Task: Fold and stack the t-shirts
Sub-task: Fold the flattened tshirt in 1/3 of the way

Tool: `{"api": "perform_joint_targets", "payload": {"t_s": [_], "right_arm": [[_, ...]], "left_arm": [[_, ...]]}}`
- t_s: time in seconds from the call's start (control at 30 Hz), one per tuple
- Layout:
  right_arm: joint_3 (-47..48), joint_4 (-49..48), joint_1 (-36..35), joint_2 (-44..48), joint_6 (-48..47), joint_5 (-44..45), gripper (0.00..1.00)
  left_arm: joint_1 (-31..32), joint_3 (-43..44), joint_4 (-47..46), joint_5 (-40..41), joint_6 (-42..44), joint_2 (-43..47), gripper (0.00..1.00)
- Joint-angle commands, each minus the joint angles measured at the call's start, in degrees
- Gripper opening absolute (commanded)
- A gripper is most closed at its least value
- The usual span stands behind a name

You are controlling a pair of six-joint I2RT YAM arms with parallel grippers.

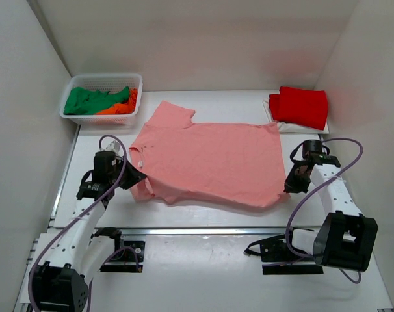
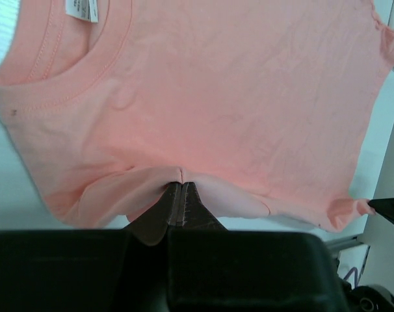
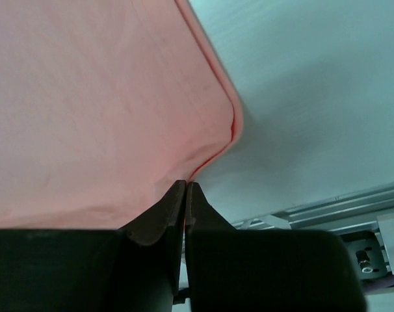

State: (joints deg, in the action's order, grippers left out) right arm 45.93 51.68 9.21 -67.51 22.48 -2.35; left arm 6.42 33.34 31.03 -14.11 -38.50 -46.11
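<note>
The salmon-pink t-shirt lies spread on the table, its near edge lifted and partly folded back. My left gripper is shut on the shirt's near left sleeve edge. My right gripper is shut on the shirt's near right hem corner. A bright red t-shirt lies folded at the back right. A green t-shirt and an orange t-shirt sit crumpled in the white mesh basket at the back left.
White walls close in on the left, back and right. A metal rail runs along the table's near edge. The red shirt rests on something white.
</note>
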Motion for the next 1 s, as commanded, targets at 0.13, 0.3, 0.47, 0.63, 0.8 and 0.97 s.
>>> {"api": "perform_joint_targets", "payload": {"t_s": [0.13,0.3,0.47,0.63,0.8,0.97], "right_arm": [[4.51,-5.54,1.86,-4.82,-0.95,1.65,0.00],[5.74,-6.94,2.65,-7.81,-1.04,2.00,0.00],[6.80,-8.44,2.91,-10.27,-0.94,2.26,0.01],[7.59,-9.84,2.74,-12.21,-0.42,2.09,0.00],[7.94,-11.25,2.48,-14.49,-0.24,1.74,0.00],[8.47,-13.09,2.30,-16.16,-0.15,0.68,0.00]], "left_arm": [[-1.23,1.81,-9.40,1.28,1.68,-6.88,0.00],[-2.28,3.30,-11.60,2.51,2.99,-11.01,0.00],[-3.08,5.15,-13.45,3.47,4.22,-14.71,0.00],[-3.34,5.59,-15.20,2.77,4.58,-17.69,0.00],[-2.99,6.73,-17.05,2.42,4.40,-21.21,0.00],[-3.07,7.79,-17.93,2.94,4.32,-23.41,0.00]]}}
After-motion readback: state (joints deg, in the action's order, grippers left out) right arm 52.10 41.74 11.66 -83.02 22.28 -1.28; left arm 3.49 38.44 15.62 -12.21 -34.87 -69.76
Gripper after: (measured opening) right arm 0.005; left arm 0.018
